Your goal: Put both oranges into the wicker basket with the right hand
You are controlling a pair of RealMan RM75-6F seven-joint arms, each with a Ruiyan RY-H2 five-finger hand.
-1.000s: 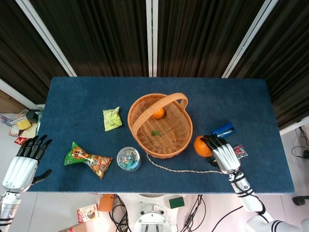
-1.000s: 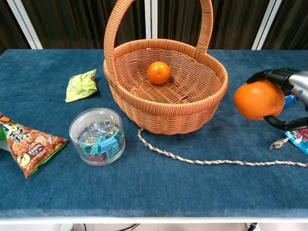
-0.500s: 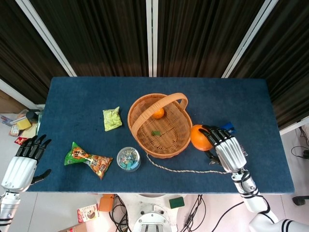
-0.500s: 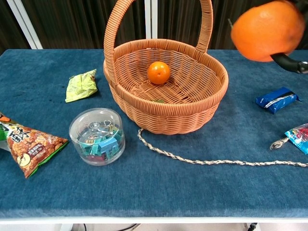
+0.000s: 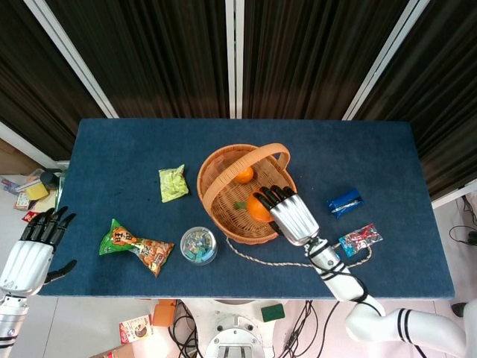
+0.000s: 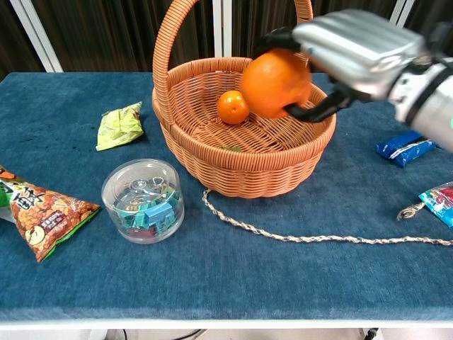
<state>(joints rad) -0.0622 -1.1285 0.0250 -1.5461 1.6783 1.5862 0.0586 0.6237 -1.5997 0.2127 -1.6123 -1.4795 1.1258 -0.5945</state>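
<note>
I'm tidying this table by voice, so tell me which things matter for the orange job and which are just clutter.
In the job:
held orange
right hand
wicker basket
small orange already inside

Just lying about:
snack bag
green packet
tub of clips
braided cord
blue wrapper
left hand

One orange (image 6: pixel 233 107) lies in the basket (image 6: pixel 244 159) — right hand (image 6: pixel 354 49) holds another (image 6: pixel 274 83) above it.

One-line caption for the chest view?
Right hand holds large orange above round wicker basket containing small orange.
</note>
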